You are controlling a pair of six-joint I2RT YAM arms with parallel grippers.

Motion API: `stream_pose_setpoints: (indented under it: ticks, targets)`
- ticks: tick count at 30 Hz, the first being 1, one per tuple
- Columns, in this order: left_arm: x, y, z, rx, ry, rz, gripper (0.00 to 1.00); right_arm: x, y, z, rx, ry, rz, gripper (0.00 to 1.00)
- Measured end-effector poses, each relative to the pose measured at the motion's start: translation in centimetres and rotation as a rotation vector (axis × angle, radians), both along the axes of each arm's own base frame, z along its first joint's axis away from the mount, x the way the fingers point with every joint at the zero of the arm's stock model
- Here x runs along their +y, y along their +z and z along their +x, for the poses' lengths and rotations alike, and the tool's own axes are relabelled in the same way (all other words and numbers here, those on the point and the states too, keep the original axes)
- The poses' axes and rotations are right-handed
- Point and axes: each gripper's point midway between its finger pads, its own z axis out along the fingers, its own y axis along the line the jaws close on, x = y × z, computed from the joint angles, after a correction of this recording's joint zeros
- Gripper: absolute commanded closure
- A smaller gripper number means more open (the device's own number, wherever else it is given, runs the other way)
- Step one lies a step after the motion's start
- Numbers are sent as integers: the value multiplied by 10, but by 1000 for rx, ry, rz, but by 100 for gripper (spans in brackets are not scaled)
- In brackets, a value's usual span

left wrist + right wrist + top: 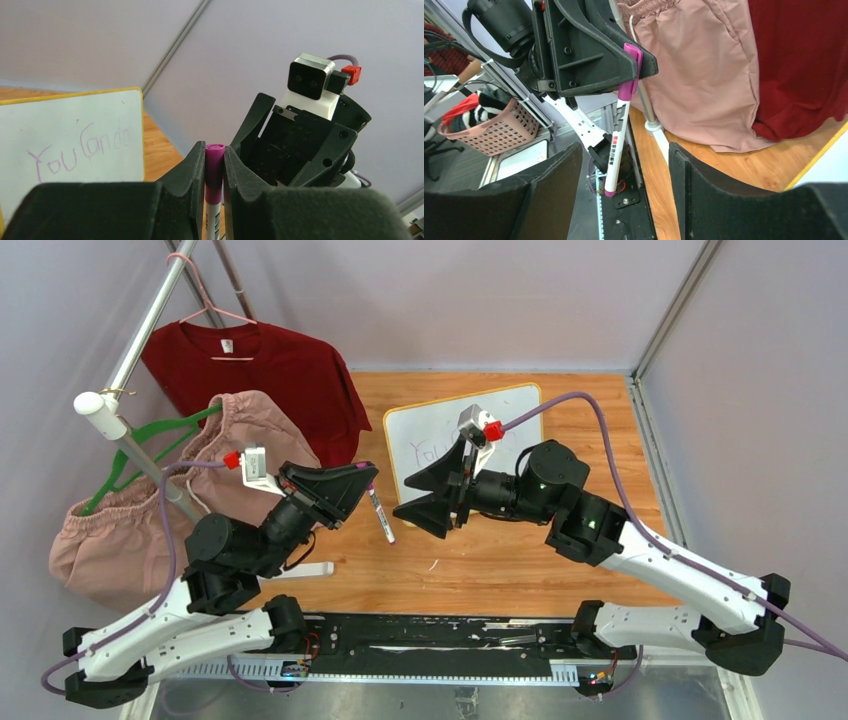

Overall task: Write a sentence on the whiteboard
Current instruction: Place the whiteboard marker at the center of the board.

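The whiteboard (520, 405) lies at the back middle of the wooden table, with a yellow frame; my right arm hides part of it. The sentence in purple reads "You can do" in the left wrist view (80, 149); only "You" (432, 452) shows from above. My left gripper (367, 474) is shut on the purple end of a white marker (380, 514), which hangs down over the table left of the board. It also shows in the left wrist view (215, 167) and the right wrist view (619, 135). My right gripper (402, 497) is open and empty, facing the marker, just right of it.
A red T-shirt (260, 370) and a pink garment (130, 530) hang from a rack pole (130, 440) at the left, with a green hanger (150, 445). A white strip (305, 570) lies on the table near the left arm. A pink basket (489, 132) stands beyond the table.
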Motion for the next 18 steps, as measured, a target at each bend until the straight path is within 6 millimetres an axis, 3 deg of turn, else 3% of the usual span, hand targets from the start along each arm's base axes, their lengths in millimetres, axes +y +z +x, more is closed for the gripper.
stream_pose_setpoints:
  ticks: [11,18]
  targets:
    - [-1,-13,-10,-20,-47,19,100,16,5,0,95,38,73,36]
    - [6,-7,-15,-47,-49,8,100,31,-12,1,145,66,38,37]
